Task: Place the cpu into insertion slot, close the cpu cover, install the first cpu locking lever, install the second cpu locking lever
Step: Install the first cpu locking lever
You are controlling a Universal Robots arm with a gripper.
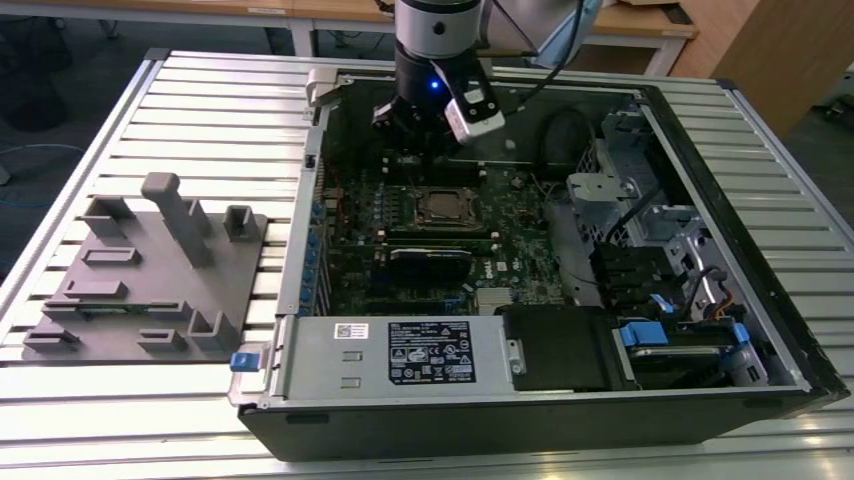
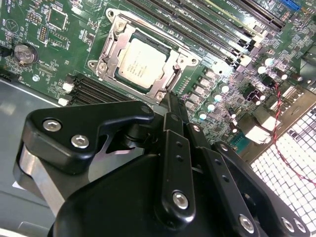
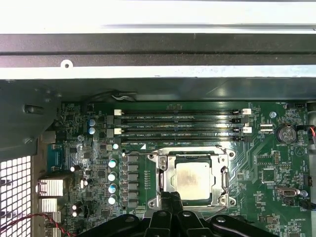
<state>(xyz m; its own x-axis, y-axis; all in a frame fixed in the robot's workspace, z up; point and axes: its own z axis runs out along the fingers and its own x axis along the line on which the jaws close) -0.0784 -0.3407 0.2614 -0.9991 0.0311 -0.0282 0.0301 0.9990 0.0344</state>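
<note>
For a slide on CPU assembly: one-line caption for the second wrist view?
Gripper just off the seated cpu, cpu cover lying flat around it, on the green motherboard.

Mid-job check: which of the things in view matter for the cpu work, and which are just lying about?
Job: cpu; cpu cover, flat around it; claw, near the cover's edge.
Lying about: memory slots; power supply box; grey fixture tray; coin battery.
</note>
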